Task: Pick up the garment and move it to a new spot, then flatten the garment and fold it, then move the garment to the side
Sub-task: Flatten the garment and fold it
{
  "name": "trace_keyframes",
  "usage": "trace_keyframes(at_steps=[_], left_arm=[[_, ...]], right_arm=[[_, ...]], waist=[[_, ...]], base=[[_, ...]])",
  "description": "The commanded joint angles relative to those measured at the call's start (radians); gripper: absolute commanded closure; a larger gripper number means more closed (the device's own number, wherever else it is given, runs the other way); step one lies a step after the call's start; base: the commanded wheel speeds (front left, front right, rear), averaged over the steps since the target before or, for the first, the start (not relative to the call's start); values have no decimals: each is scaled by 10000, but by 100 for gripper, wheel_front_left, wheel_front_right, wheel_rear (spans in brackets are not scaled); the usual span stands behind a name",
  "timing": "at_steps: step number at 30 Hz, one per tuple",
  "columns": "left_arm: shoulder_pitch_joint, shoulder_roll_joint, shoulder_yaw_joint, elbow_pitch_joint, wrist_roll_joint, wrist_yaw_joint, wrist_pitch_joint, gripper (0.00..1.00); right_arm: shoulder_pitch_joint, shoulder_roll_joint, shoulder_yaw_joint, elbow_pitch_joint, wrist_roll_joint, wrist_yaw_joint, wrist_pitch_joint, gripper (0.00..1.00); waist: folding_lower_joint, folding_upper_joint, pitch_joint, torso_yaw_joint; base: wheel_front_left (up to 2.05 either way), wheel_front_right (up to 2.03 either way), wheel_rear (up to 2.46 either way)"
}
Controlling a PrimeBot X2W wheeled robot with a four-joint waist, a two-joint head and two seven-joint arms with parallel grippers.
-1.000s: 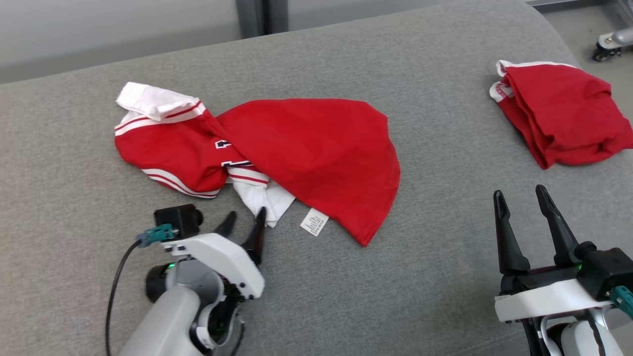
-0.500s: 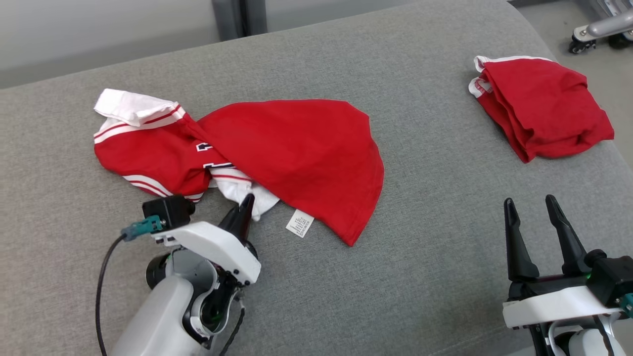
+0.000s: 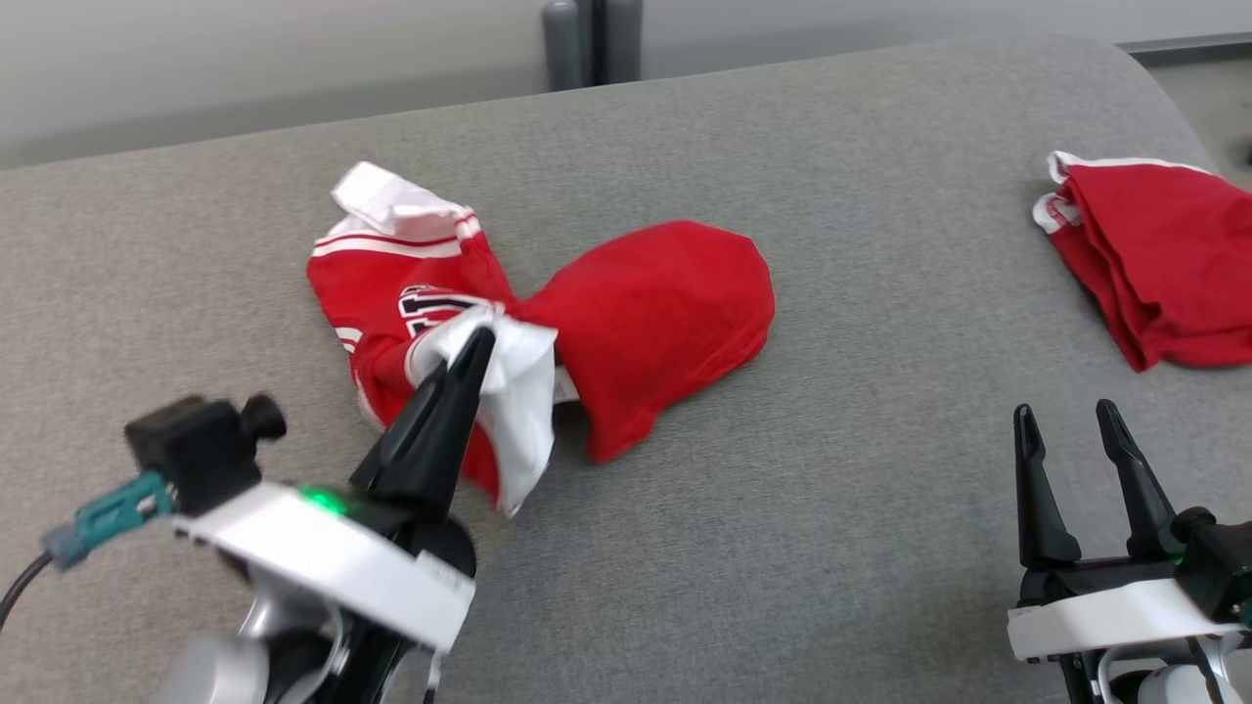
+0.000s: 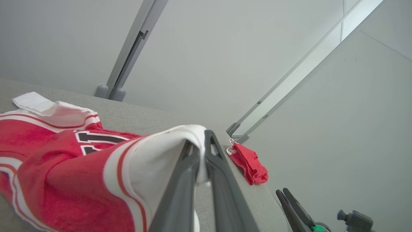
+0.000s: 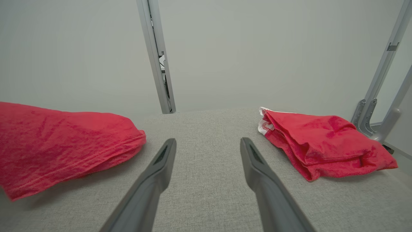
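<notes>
Head view: at seven o'clock the left gripper (image 3: 479, 342) is clamped on the white sleeve (image 3: 518, 401) of the shirt (image 3: 665, 293), which is bunched mid-couch (image 3: 782, 548). At five o'clock the right gripper (image 3: 1066, 416) gapes empty. This looks like the flattening step, and the next move calls for straightening the shirt.

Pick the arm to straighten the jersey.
Left. The left gripper is shut on the white sleeve of the jersey, holding it off the cushion. The right gripper is open, apart from the jersey.

Bare lab-like test room, pale walls (image 5: 225, 48), metal posts (image 5: 157, 58), grey fabric surface (image 3: 782, 538)
</notes>
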Motion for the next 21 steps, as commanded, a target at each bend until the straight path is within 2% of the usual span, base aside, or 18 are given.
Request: trace_keyframes(at_steps=[1, 2, 3, 6, 8, 10, 11, 12, 13, 17, 21], left_arm=[[-68, -86, 5, 285, 12, -85, -95, 100], [591, 237, 66, -401, 38, 274, 181, 100], [982, 343, 125, -633, -83, 434, 278, 100], [2263, 722, 550, -580, -350, 834, 326, 100], [2971, 825, 706, -114, -406, 965, 220, 100], [3391, 845, 835, 564, -512, 907, 46, 100], [3448, 801, 940, 944, -460, 920, -147, 76], [3499, 787, 914, 1370, -328, 909, -293, 23], [3512, 811, 790, 1739, -176, 883, -343, 0], [3304, 1126, 394, 2366, 642, 1029, -455, 0], [3024, 1425, 471, 1485, 1356, 1484, -638, 0]], right_arm=[[47, -52, -24, -34, -28, -3, -2, 0], [11, -53, -47, -33, -52, -3, 0, 0], [11, -55, -89, -42, -57, -1, 0, 0], [88, -50, -183, -77, -80, -3, 0, 0], [121, -49, -191, -66, -87, -3, 0, 0], [153, -58, -205, -45, -99, -1, 0, 0], [169, -52, -180, -24, -100, -3, 0, 0], [176, -49, -135, 2, -136, -1, 0, 0], [159, -49, -91, 14, -153, -1, -2, 0], [26, -58, -70, -12, -230, -3, 0, 0], [74, -56, -165, -75, -305, -3, 0, 0]], waist=[[0, 0, -21, 56], [0, 0, -30, 152], [0, 0, -35, 203], [0, 0, -46, 379], [0, 0, -42, 497], [0, 0, -42, 614], [0, 0, -44, 671], [0, 0, -47, 715], [0, 0, -47, 735], [0, 0, -62, 752], [0, 0, -88, 730]], base=[[0, 0, 0], [0, 0, 0], [0, 0, 0], [0, 0, 0], [0, 0, 0], [0, 0, 0], [0, 0, 0], [0, 0, 0], [0, 0, 0], [0, 0, 0], [0, 0, 0]])
